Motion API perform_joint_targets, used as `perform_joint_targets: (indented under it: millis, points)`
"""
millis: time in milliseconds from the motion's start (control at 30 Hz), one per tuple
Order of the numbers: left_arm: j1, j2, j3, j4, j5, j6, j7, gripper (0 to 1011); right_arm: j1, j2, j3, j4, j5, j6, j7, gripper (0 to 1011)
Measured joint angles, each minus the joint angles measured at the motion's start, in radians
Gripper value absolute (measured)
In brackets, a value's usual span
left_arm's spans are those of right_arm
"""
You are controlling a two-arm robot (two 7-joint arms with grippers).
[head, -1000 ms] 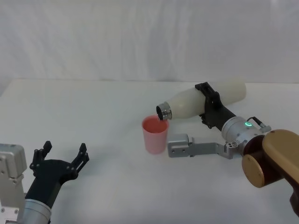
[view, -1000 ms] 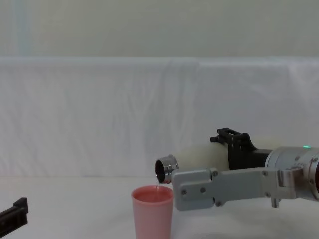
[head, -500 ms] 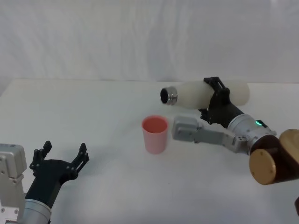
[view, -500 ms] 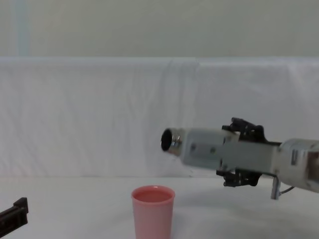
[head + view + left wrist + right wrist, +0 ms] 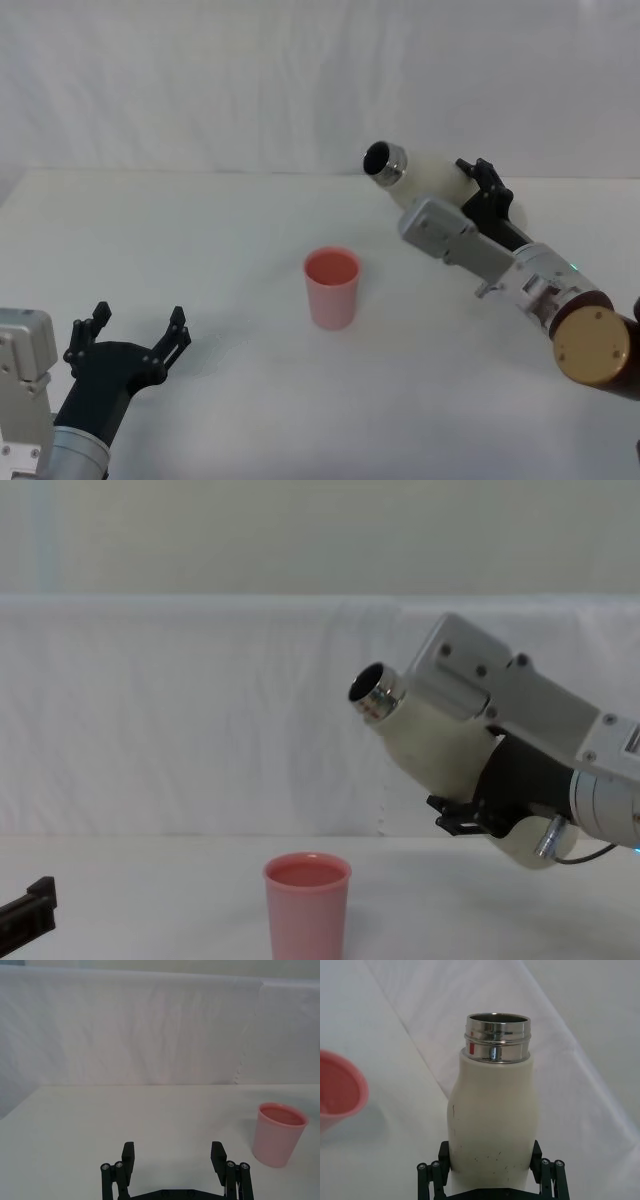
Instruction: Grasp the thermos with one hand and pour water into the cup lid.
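The pink cup lid [image 5: 332, 287] stands upright mid-table, also in the chest view [image 5: 307, 905] and the left wrist view [image 5: 278, 1134]. My right gripper [image 5: 472, 188] is shut on the cream-white thermos [image 5: 428, 172], held in the air behind and to the right of the cup lid. The thermos [image 5: 435, 745] is tilted, its open steel neck [image 5: 376, 694] pointing up and toward the left. In the right wrist view the fingers [image 5: 445, 1154] clamp the thermos [image 5: 492, 1110] low on its body. My left gripper [image 5: 138, 320] rests open near the front left, nothing between its fingers.
A white cloth covers the table [image 5: 200, 240], with a white backdrop behind it. The cup lid's rim [image 5: 337, 1090] shows at the edge of the right wrist view. Bare cloth lies between the left gripper [image 5: 173, 1152] and the cup lid.
The thermos was tipped neck-down over the cup lid, pouring. The right arm has since lifted it up and back and rotated it, so the neck now points upward. The left arm stayed still.
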Motion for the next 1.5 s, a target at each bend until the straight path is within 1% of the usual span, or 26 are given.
perform_joint_targets:
  millis: [100,133,167,200,300,333,367,467,533,633,733,833,867,1000,1067,1167,1500]
  points:
    - [0.000,0.000,0.000,0.000,0.000,0.000,0.000,1001,-0.013,-0.020,0.032,-0.004,0.062,0.004,0.008,951]
    - [0.000,0.000,0.000,0.000,0.000,0.000,0.000,1001,-0.017,-0.025,0.040,-0.005,0.076,0.006,0.010,951]
    - [0.000,0.000,0.000,0.000,0.000,0.000,0.000,1001,-0.017,-0.025,0.040,-0.005,0.076,0.006,0.010,951]
    - [0.000,0.000,0.000,0.000,0.000,0.000,0.000,1001,-0.023,-0.036,0.056,-0.009,0.105,0.010,0.013,951]
    - [0.000,0.000,0.000,0.000,0.000,0.000,0.000,1001,-0.037,-0.057,0.087,-0.016,0.165,0.018,0.019,951]
    - [0.000,0.000,0.000,0.000,0.000,0.000,0.000,1001,-0.044,-0.066,0.102,-0.020,0.195,0.023,0.022,951]
    - [0.000,0.000,0.000,0.000,0.000,0.000,0.000,1001,-0.048,-0.071,0.110,-0.023,0.209,0.026,0.023,951]
    - [0.000,0.000,0.000,0.000,0.000,0.000,0.000,1001,-0.058,-0.084,0.127,-0.029,0.250,0.033,0.027,951]
    - [0.000,0.000,0.000,0.000,0.000,0.000,0.000,1001,-0.069,-0.095,0.144,-0.035,0.293,0.043,0.030,951]
    - [0.000,0.000,0.000,0.000,0.000,0.000,0.000,1001,-0.076,-0.103,0.155,-0.038,0.322,0.048,0.031,951]
    - [0.000,0.000,0.000,0.000,0.000,0.000,0.000,1001,-0.085,-0.117,0.175,-0.039,0.372,0.058,0.031,951]
    - [0.000,0.000,0.000,0.000,0.000,0.000,0.000,1001,-0.090,-0.126,0.188,-0.039,0.404,0.063,0.031,951]
    - [0.000,0.000,0.000,0.000,0.000,0.000,0.000,1001,-0.093,-0.132,0.195,-0.039,0.427,0.067,0.033,951]
    - [0.000,0.000,0.000,0.000,0.000,0.000,0.000,1001,-0.100,-0.144,0.208,-0.036,0.467,0.070,0.035,951]
    - [0.000,0.000,0.000,0.000,0.000,0.000,0.000,1001,-0.107,-0.155,0.218,-0.032,0.506,0.074,0.039,951]
    - [0.000,0.000,0.000,0.000,0.000,0.000,0.000,1001,-0.111,-0.160,0.218,-0.027,0.531,0.075,0.042,951]
    - [0.000,0.000,0.000,0.000,0.000,0.000,0.000,1001,-0.112,-0.163,0.205,-0.010,0.581,0.077,0.051,951]
